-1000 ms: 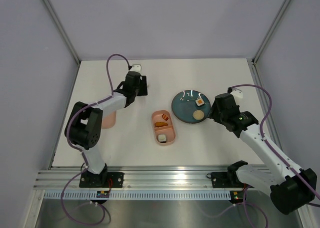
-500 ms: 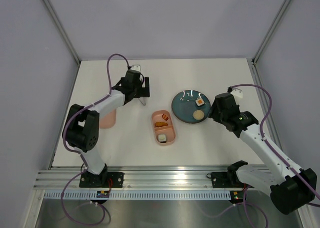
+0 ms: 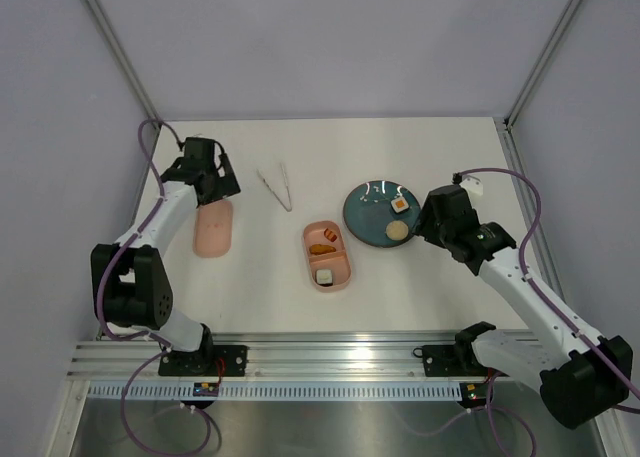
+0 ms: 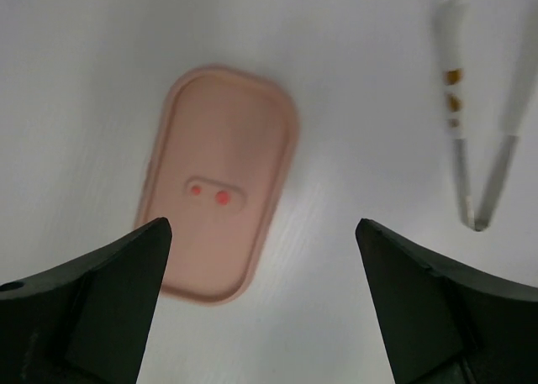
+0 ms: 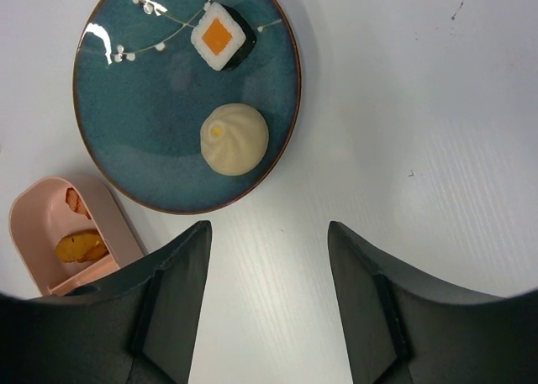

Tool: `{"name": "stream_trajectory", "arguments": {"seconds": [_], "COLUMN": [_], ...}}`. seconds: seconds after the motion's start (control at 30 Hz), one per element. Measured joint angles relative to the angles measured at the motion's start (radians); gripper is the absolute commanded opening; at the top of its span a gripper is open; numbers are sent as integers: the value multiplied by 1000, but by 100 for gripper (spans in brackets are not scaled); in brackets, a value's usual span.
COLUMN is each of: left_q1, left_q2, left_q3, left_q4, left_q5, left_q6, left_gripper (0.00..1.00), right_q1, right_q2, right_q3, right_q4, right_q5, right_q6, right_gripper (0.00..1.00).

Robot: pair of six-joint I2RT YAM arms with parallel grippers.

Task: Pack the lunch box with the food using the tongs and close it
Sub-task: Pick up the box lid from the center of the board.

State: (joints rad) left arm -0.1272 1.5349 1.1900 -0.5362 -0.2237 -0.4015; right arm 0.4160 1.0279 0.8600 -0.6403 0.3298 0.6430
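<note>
The pink lunch box (image 3: 340,267) lies open at mid-table, with an orange piece (image 3: 322,248) and a white cube (image 3: 324,276) inside. Its lid (image 3: 213,227) (image 4: 220,182) lies flat to the left. The tongs (image 3: 275,188) (image 4: 483,140) rest on the table between the lid and the plate, held by nothing. More food sits on the teal plate (image 3: 365,217): an orange-topped white cube (image 5: 220,35) and a beige bun (image 5: 234,139). My left gripper (image 3: 218,182) (image 4: 262,226) hovers open by the lid's far end. My right gripper (image 3: 424,227) (image 5: 269,226) is open and empty beside the plate (image 5: 126,107).
The lunch box's corner (image 5: 71,237) shows at the left of the right wrist view. Grey walls close in the table on three sides, and a metal rail (image 3: 330,357) runs along the near edge.
The left gripper opened and let go of the tongs, which now lie on the table. The left arm then swung left to the lid. The right arm has not moved.
</note>
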Motion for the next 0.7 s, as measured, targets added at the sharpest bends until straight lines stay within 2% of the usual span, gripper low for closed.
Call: {"name": "stream_trajectory", "arguments": {"seconds": [0.07, 0.13, 0.23, 0.4, 0.63, 0.67, 0.7], "left_q1": [71, 89, 59, 3, 1, 1, 1], "left_q2": [2, 13, 48, 123, 235, 246, 255], "left_q3": [-24, -32, -33, -34, -33, -33, -31], "left_q4": [-55, -101, -134, -157, -167, -170, -174], "left_q5": [2, 10, 21, 18, 13, 12, 12], "left_q6": [-11, -11, -3, 11, 28, 32, 35], "left_gripper": [91, 84, 72, 64, 52, 46, 45], "right_q1": [0, 0, 0, 0, 0, 0, 0], "right_q2": [6, 13, 23, 29, 29, 29, 29], "right_q3": [0, 0, 0, 0, 0, 0, 0], "right_q4": [10, 23, 40, 51, 53, 53, 53], "right_q5": [-8, -17, -35, -53, -62, -62, -63], "right_q6": [0, -1, -2, -3, -3, -3, -3], "right_gripper": [65, 65, 66, 66, 66, 66, 66]}}
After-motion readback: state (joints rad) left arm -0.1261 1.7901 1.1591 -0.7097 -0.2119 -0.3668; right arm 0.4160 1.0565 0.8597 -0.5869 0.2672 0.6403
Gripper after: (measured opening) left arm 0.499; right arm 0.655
